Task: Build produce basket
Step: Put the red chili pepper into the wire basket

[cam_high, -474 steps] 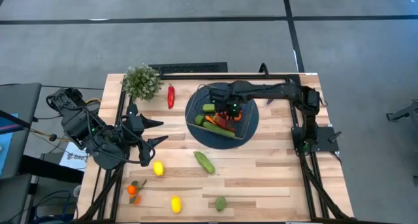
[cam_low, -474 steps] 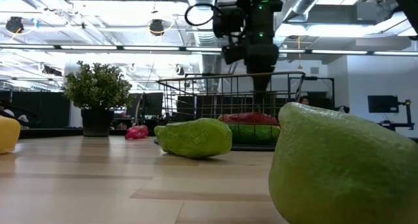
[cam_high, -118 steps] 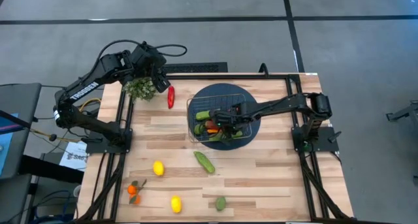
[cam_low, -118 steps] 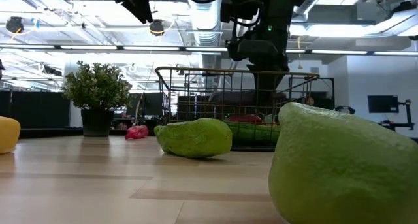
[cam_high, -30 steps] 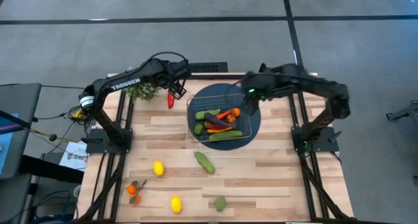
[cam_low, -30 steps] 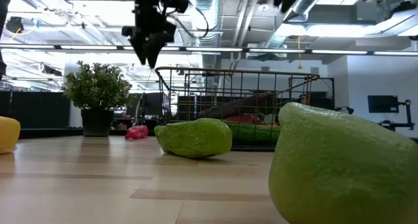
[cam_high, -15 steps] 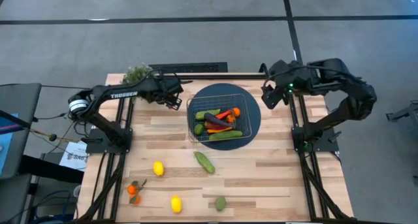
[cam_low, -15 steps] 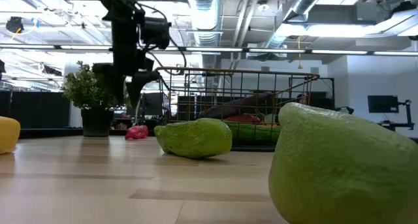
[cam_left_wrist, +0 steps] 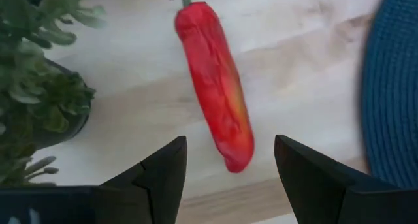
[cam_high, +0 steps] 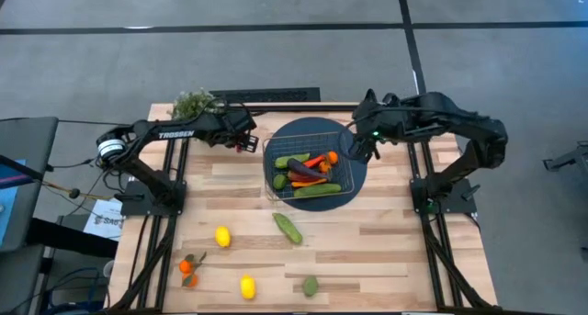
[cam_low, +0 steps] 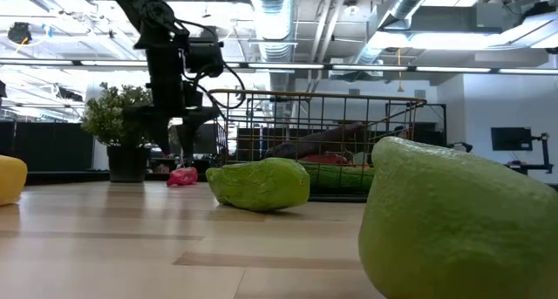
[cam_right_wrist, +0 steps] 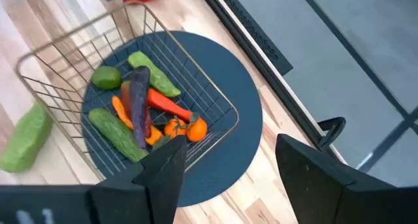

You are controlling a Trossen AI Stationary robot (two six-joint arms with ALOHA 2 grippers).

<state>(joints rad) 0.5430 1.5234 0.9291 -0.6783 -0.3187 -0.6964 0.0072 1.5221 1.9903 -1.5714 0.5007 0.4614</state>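
The basket (cam_high: pixel 308 172) sits on a round blue mat (cam_high: pixel 354 173) at the bench's (cam_high: pixel 386 251) twelve o'clock. At its nine o'clock, a red pepper (cam_left_wrist: pixel 217 87) lies under the left gripper (cam_left_wrist: pixel 225 168), fingers apart. The right gripper (cam_high: pixel 359 150), fingers apart, hovers at the basket's three o'clock.

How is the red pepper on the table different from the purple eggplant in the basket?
The red pepper lies loose on the bare wood near the plant; the purple eggplant lies in the basket, on top of other produce. The pepper is bright red, the eggplant dark purple. Both are long and narrow.
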